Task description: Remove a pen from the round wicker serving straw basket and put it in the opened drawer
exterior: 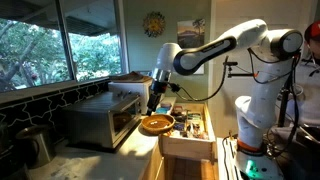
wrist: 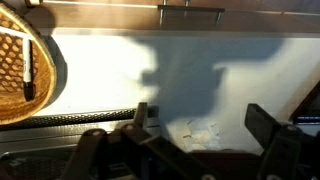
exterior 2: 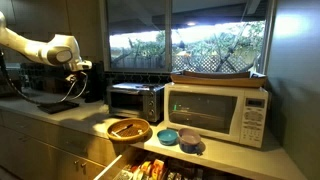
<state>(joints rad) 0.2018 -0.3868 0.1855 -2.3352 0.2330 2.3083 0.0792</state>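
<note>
pen (wrist: 27, 66) lies in basket (wrist: 8, 100) on counter (wrist: 120, 70); pincer (wrist: 200, 128) hovers beside basket, spread wide, empty; drawer (exterior: 188, 148) open near basket.

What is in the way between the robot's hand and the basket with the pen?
The toaster oven's edge. In the wrist view bare counter and the toaster oven's edge lie between the open gripper and the basket holding the pen. The drawer stands open close by the basket, with nothing seen between them.
</note>
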